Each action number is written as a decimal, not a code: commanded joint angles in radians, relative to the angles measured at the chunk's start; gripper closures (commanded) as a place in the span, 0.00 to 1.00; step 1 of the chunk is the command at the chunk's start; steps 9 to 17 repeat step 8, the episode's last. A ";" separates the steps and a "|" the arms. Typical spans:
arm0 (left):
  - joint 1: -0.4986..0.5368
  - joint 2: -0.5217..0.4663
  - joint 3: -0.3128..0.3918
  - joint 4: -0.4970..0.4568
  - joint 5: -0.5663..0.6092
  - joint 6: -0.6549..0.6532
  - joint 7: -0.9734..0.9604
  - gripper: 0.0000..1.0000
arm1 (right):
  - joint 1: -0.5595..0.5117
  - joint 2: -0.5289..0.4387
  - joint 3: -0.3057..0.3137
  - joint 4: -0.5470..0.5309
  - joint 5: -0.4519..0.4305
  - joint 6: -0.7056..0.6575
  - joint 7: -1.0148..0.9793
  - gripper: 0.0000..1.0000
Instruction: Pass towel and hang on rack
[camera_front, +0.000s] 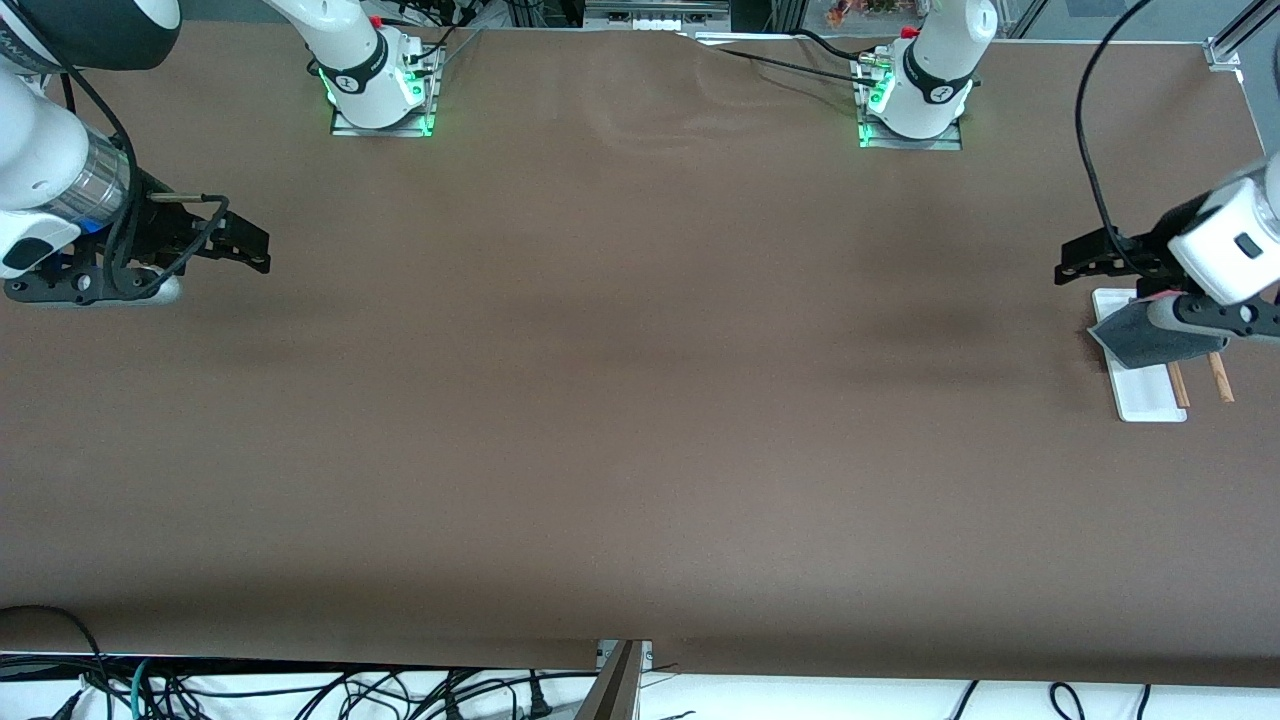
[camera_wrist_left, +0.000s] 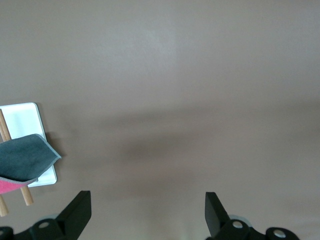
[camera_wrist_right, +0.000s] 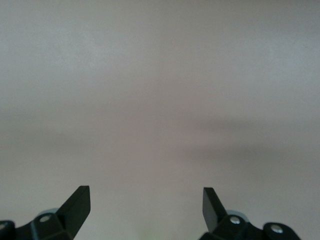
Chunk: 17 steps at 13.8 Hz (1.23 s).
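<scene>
Left wrist view: towel's (camera_wrist_left: 25, 159) pink underside, rack (camera_wrist_left: 27, 122) rods

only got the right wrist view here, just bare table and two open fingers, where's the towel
Observer: The towel is draped over the rack at the left arm's end of the table.
Operator: is the left hand holding it
Observer: No. The left hand is open and empty, up in the air beside the rack.
Operator: which side of the towel faces up
Observer: Dark grey; a pink-red strip shows at one edge in the left wrist view.
Operator: and where's my right hand
Observer: The right hand waits over the right arm's end of the table, nothing under it.
</scene>
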 joint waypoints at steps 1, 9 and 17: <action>-0.064 -0.151 0.031 -0.207 0.017 0.114 -0.047 0.00 | 0.001 -0.002 -0.001 0.004 0.000 -0.012 -0.012 0.01; -0.070 -0.145 0.048 -0.196 0.030 0.114 -0.053 0.00 | 0.001 -0.002 -0.001 0.003 0.000 -0.012 -0.012 0.01; -0.070 -0.145 0.048 -0.196 0.030 0.114 -0.053 0.00 | 0.001 -0.002 -0.001 0.003 0.000 -0.012 -0.012 0.01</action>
